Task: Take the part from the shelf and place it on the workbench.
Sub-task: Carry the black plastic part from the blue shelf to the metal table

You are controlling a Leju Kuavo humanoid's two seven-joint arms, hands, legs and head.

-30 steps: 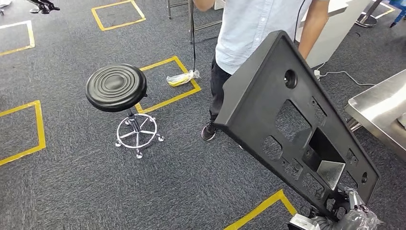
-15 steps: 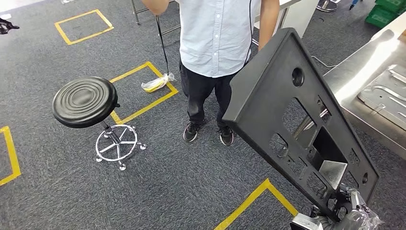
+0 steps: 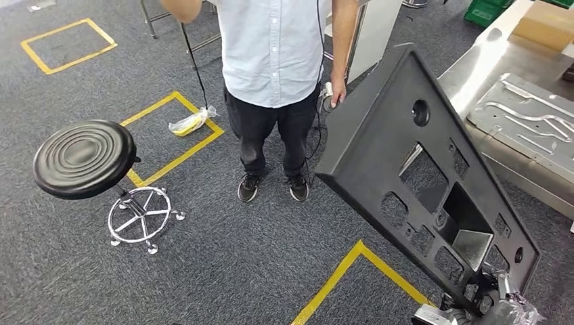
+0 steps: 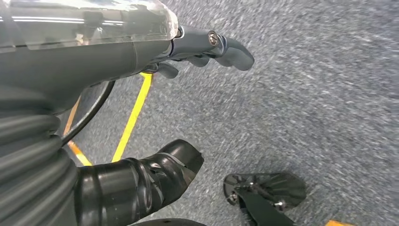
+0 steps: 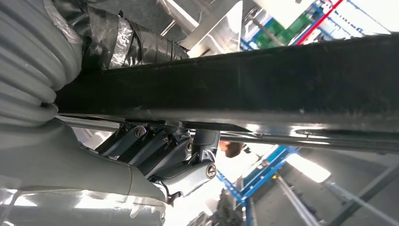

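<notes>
The black part [image 3: 413,169] rises tilted from my right hand [image 3: 491,308], which clasps its lower edge, so I should carry it level toward the workbench [image 3: 474,64] beyond, my left hand [image 4: 207,52] loose and empty.

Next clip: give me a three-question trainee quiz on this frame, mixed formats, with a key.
1. True or false: the black part rests flat on the steel workbench.
2. Which hand holds the part? A) left hand B) right hand C) the person
3. Fill in: the round black ______ stands on the carpet near a yellow floor marking.

Key
1. False. The part is held up, tilted, in the air beside the workbench.
2. B. The right hand grips the part's lower end; the left hand hangs over the carpet holding nothing.
3. stool
</notes>
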